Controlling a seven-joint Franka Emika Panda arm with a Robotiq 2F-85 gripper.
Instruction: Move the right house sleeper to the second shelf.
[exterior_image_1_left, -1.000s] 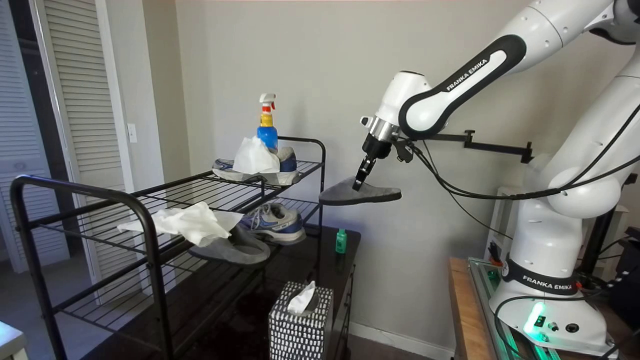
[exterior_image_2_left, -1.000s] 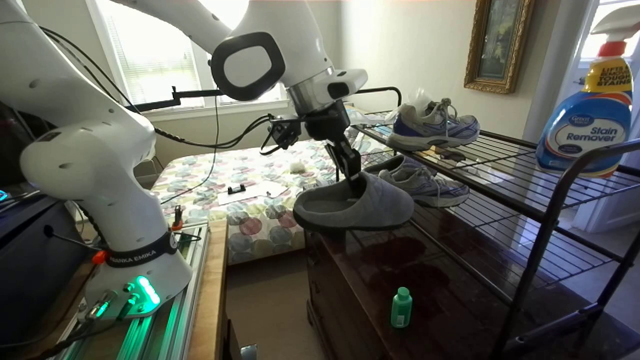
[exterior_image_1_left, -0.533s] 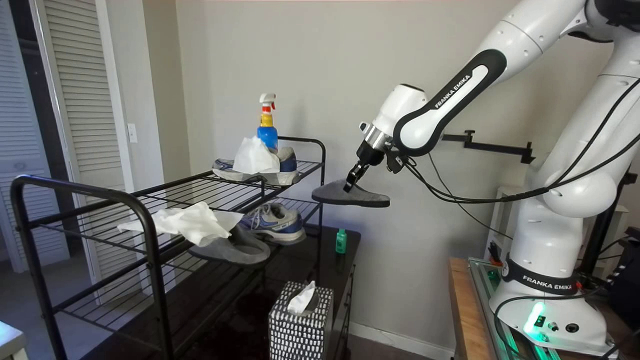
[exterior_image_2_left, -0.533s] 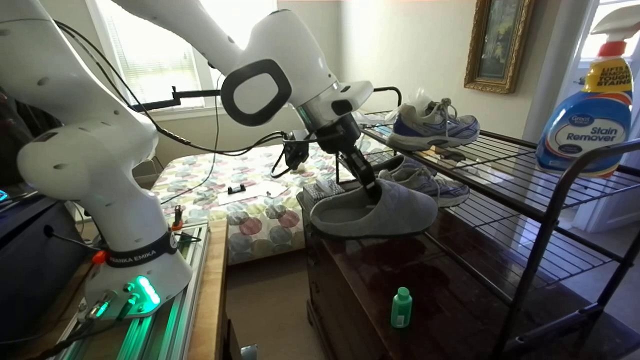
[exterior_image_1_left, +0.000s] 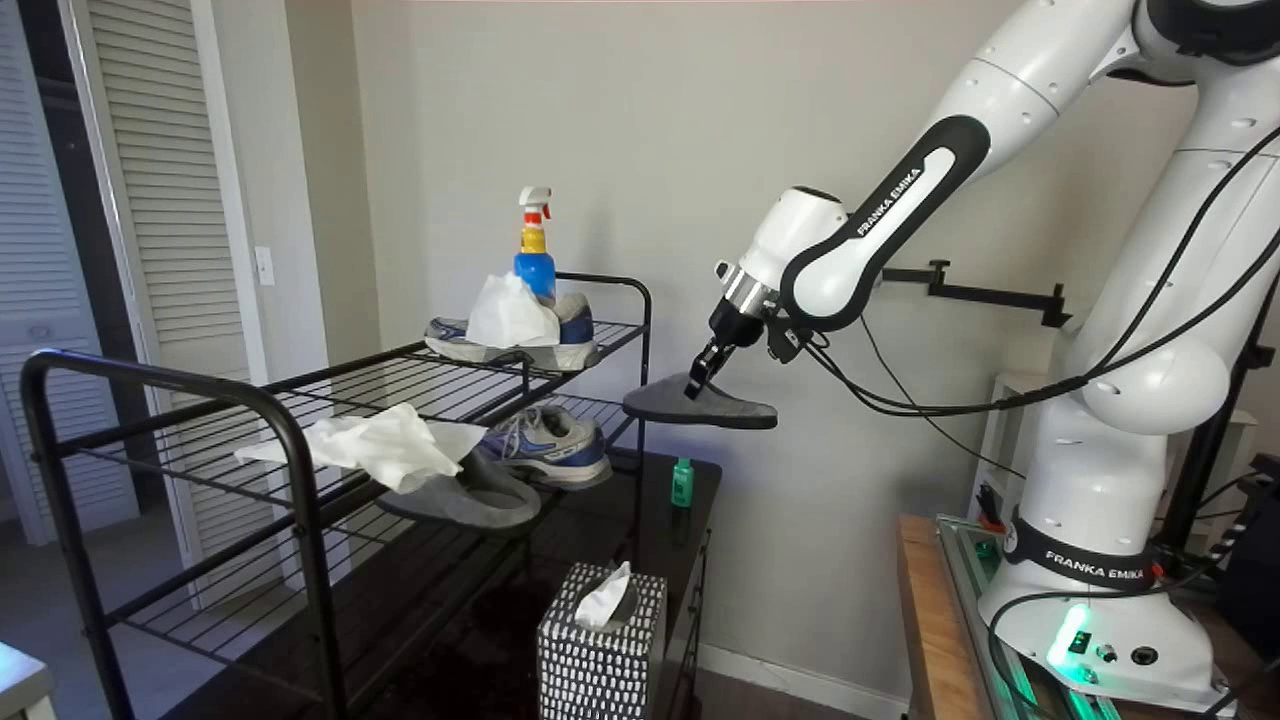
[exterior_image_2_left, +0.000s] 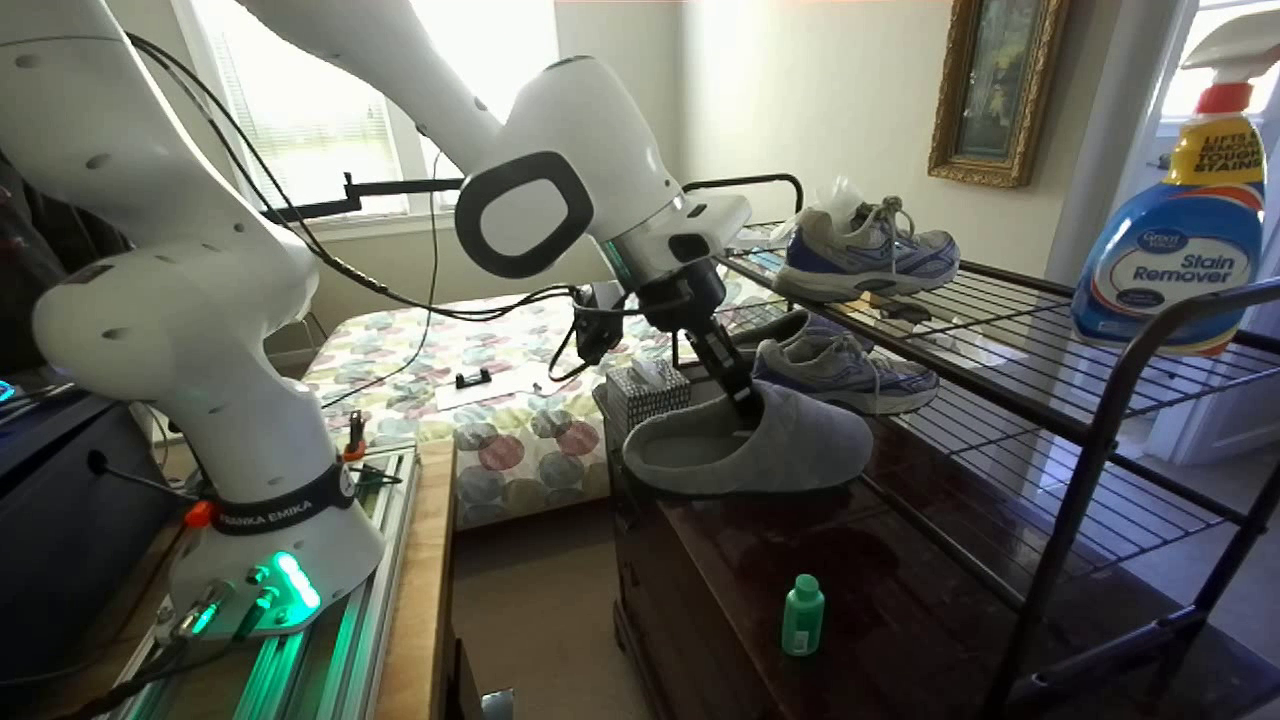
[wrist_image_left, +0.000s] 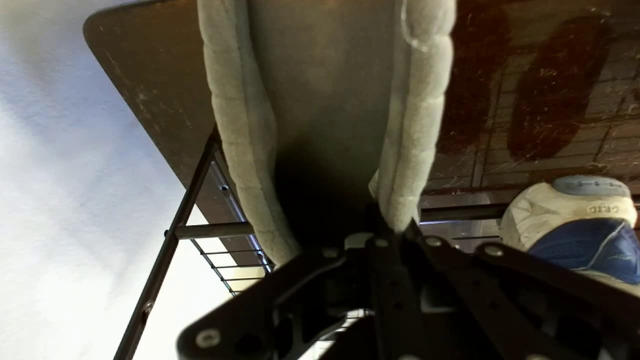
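A grey slipper (exterior_image_1_left: 735, 408) hangs level in the air beside the end of the black wire rack, in both exterior views (exterior_image_2_left: 815, 440). My gripper (exterior_image_1_left: 694, 388) is shut on one side of its opening rim, with one finger inside the shoe (exterior_image_2_left: 745, 405). In the wrist view the slipper's insole (wrist_image_left: 325, 65) fills the top middle and the fingers (wrist_image_left: 400, 227) pinch its right rim. The matching grey slipper (exterior_image_1_left: 455, 502) sits on the rack's lower shelf (exterior_image_2_left: 1090, 510), partly under white paper. A grey-blue sneaker (exterior_image_1_left: 550, 447) stands on that shelf nearer the held slipper.
The upper shelf holds sneakers (exterior_image_2_left: 865, 255), white paper (exterior_image_1_left: 510, 315) and a stain remover bottle (exterior_image_2_left: 1170, 230). The rack's end post (exterior_image_1_left: 643, 370) is close to the slipper's toe. A green bottle (exterior_image_2_left: 803, 615) and a tissue box (exterior_image_1_left: 600, 640) stand on the dark dresser (exterior_image_1_left: 700, 480) below.
My gripper carried the slipper toward the rack, then lowered it slightly. The wrist tilted more. The grip on the rim stayed the same, and the rack's things have not moved.
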